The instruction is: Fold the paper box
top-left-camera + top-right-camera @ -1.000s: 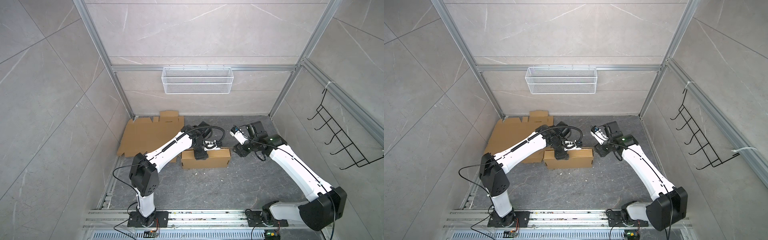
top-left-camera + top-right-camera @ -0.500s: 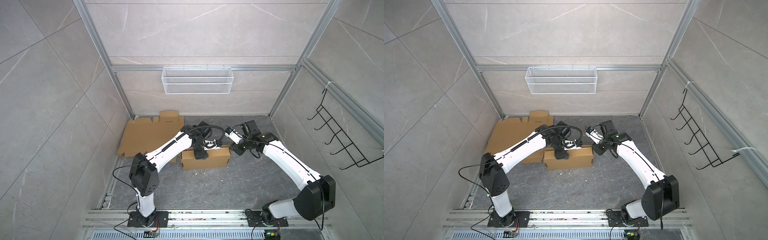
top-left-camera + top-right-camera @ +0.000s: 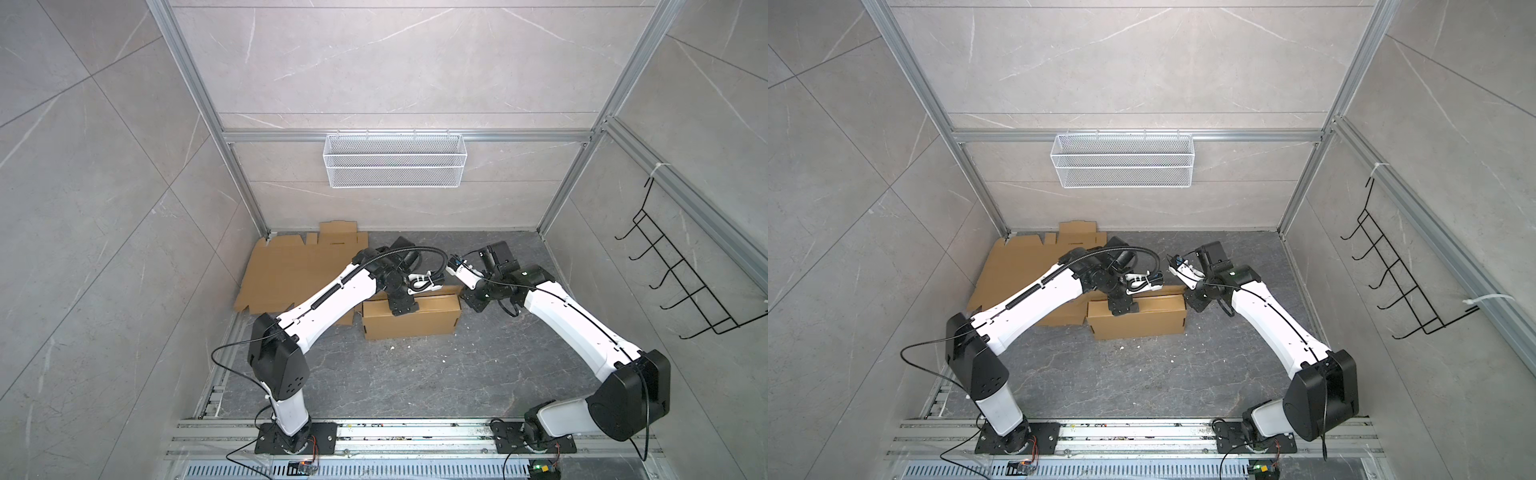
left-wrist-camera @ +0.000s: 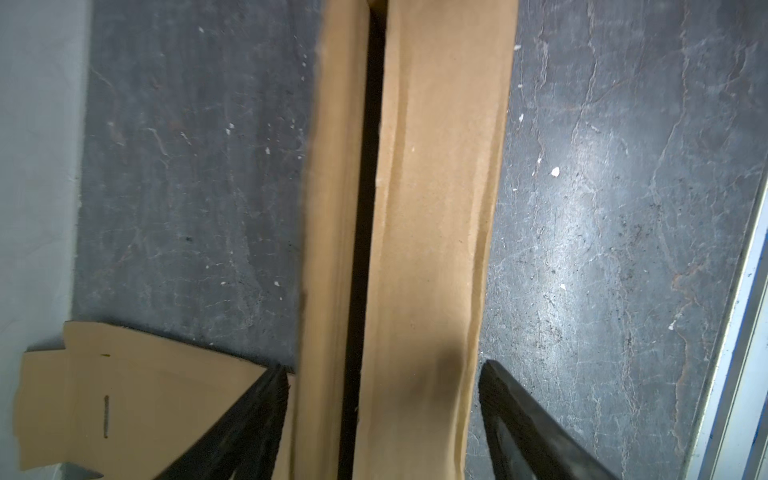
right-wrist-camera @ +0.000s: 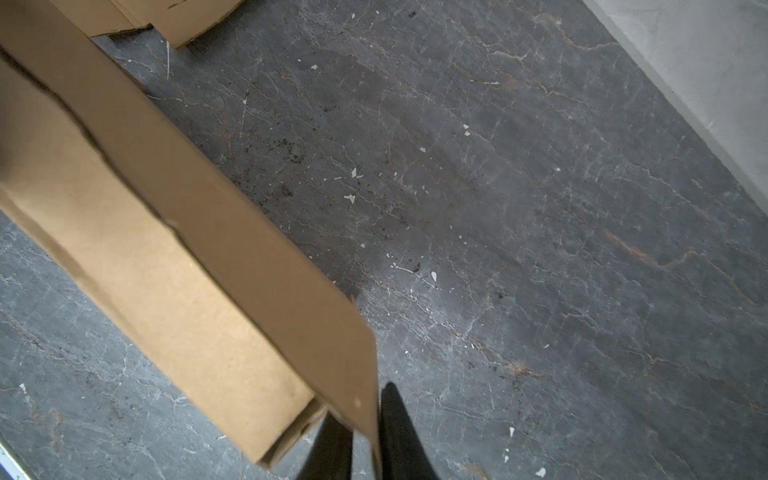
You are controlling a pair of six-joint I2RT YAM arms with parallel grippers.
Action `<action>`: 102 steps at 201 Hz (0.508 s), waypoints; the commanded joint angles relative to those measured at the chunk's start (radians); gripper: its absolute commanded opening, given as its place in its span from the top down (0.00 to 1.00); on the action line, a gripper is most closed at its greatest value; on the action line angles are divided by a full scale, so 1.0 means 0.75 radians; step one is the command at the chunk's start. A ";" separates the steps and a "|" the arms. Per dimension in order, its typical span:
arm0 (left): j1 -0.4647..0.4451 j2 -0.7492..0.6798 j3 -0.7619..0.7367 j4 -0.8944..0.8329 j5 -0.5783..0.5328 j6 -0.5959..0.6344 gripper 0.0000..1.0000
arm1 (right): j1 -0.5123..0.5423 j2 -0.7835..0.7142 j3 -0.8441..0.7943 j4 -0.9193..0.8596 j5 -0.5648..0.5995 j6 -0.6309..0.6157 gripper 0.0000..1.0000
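Paper box (image 3: 411, 322) on the dark stone worktop (image 3: 415, 374), near the middle and towards the back wall, as seen in both top views. Its top was not yet closed: in the left wrist view a dark slot ran lengthwise between two panels.

Far left: flat cardboard sheets (image 3: 291, 270) lay on the worktop against the left wall, just beside the box's left end.

Left of centre: the left arm (image 3: 332, 299) reached over the sheets, and the left pincer (image 3: 402, 309) pointed down at the box's top, over its left half. In the left wrist view the pincer stood open. Its two fingers (image 4: 249, 415) were wide apart, one on each long side of the paper box (image 4: 432, 249) and close against the walls. Whether they pressed on the walls could not be told.

Right of centre: the right pincer (image 3: 465, 295) met the box's right end. In the right wrist view its fingers (image 5: 399, 432) were drawn nearly together, with the corner of a long cardboard panel of the paper box (image 5: 166, 257) nipped between them.

Right: the right arm (image 3: 573, 320) rose from the front rail (image 3: 395, 432). A white wire basket (image 3: 395, 166) hung on the back wall and a black hook rack (image 3: 673, 282) on the right wall.
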State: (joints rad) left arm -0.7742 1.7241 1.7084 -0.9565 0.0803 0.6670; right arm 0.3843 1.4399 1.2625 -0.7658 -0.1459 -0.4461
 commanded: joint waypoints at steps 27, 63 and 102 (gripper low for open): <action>-0.003 -0.175 0.025 0.145 0.226 -0.398 0.42 | 0.019 0.015 0.025 -0.047 0.003 0.008 0.86; -0.030 -0.249 -0.267 0.511 0.338 -0.709 0.64 | 0.019 0.031 0.035 -0.057 -0.012 0.038 0.87; -0.044 -0.295 -0.559 0.892 0.272 -0.777 0.64 | 0.020 0.046 0.050 -0.078 -0.032 0.061 0.88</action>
State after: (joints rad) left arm -0.8032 1.5322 1.3525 -0.5251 0.2722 0.1814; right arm 0.3927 1.4593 1.2697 -0.7891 -0.1471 -0.4301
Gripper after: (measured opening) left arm 0.365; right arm 0.121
